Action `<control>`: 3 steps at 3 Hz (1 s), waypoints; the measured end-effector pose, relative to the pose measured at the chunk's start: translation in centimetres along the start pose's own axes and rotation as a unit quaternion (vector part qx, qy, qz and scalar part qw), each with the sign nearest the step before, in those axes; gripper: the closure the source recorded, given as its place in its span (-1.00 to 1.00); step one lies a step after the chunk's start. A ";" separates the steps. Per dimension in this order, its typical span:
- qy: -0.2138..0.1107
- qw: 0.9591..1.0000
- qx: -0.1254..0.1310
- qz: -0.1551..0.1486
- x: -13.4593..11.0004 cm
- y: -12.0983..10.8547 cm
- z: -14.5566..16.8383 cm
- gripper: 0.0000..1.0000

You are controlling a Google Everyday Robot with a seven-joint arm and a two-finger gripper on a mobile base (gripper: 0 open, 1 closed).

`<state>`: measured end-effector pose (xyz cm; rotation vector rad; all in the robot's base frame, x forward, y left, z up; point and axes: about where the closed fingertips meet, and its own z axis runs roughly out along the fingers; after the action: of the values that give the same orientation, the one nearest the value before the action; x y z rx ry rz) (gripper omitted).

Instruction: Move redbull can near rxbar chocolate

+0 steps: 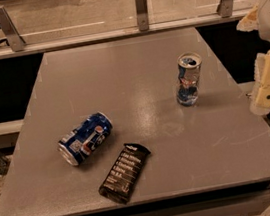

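The redbull can (pixel 189 79) stands upright on the right half of the grey table (pixel 134 69), slim, blue and silver with an open silver top. The rxbar chocolate (pixel 124 172) lies flat near the front edge, left of centre, in a dark wrapper with pale lettering, set diagonally. My gripper (pixel 268 91) hangs at the right edge of the view, past the table's right side, to the right of the redbull can and clear of it. It holds nothing that I can see.
A wider dark-blue Pepsi can (pixel 86 138) lies on its side just left of and behind the rxbar. A glass railing with metal posts (pixel 141 7) runs behind the table. Black areas flank the table's back half at left and right.
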<state>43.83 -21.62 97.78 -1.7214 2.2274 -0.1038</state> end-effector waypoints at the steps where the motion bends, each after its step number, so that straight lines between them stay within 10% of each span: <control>1: 0.000 1.000 0.000 0.000 0.0 0.0 0.0 -1.00; 3: -0.013 1.000 -0.021 -0.012 -7.3 -6.4 7.9 -1.00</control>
<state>53.72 -15.29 93.49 -1.7617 2.2044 -0.0409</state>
